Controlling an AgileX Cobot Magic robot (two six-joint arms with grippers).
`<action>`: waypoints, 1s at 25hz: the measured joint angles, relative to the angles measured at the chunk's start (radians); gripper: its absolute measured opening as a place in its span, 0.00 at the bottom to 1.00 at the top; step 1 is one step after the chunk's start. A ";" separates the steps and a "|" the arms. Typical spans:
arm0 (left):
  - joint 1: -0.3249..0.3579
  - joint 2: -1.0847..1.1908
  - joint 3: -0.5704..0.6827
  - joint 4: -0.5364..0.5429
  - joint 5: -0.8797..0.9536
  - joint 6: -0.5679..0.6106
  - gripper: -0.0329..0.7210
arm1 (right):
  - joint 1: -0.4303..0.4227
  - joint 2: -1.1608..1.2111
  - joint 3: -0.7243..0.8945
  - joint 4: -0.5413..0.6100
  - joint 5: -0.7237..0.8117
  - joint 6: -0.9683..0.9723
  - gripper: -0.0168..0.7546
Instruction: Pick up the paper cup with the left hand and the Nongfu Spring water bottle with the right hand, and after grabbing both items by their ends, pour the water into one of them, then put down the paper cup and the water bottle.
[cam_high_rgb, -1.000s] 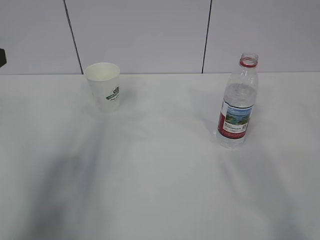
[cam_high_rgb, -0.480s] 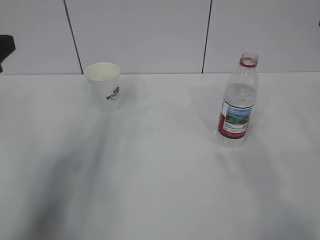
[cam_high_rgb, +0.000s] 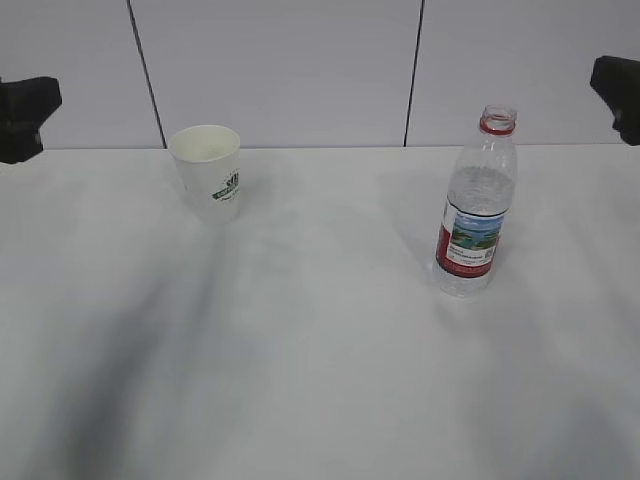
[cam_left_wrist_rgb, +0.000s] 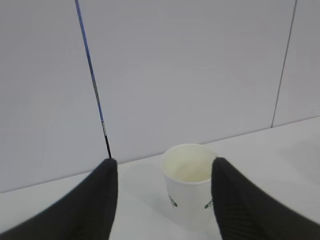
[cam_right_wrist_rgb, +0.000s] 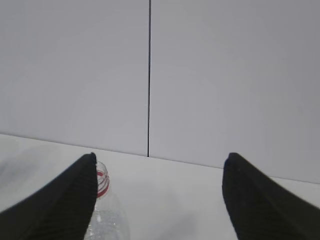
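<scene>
The white paper cup (cam_high_rgb: 207, 171) with a green-and-black logo stands upright at the back left of the table. In the left wrist view the paper cup (cam_left_wrist_rgb: 189, 185) stands ahead between the fingers, near the right one; my left gripper (cam_left_wrist_rgb: 162, 162) is open and empty. Its tip (cam_high_rgb: 24, 115) shows at the left edge, apart from the cup. The uncapped Nongfu Spring water bottle (cam_high_rgb: 476, 205) stands upright at the right, with water (cam_high_rgb: 479, 190) up to its shoulder. My right gripper (cam_right_wrist_rgb: 159, 157) is open and empty, the bottle neck (cam_right_wrist_rgb: 102, 183) beside its left finger. Its tip (cam_high_rgb: 617, 92) shows at the right edge.
The white table (cam_high_rgb: 320, 350) runs back to a pale panelled wall (cam_high_rgb: 300, 70) with dark vertical seams. Soft shadows of the arms lie on the table at front left and front right.
Both gripper tips have come into the exterior view, the left from the left edge and the right from the right edge. Cup and bottle have not moved.
</scene>
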 joint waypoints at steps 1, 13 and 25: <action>0.000 0.011 0.000 0.004 -0.015 0.000 0.63 | 0.000 0.012 0.010 -0.004 -0.028 0.000 0.78; 0.000 0.105 0.000 0.014 -0.108 0.000 0.63 | 0.000 0.179 0.029 -0.113 -0.155 0.051 0.78; 0.000 0.199 0.000 0.026 -0.200 0.000 0.63 | 0.000 0.325 0.151 -0.140 -0.392 0.119 0.78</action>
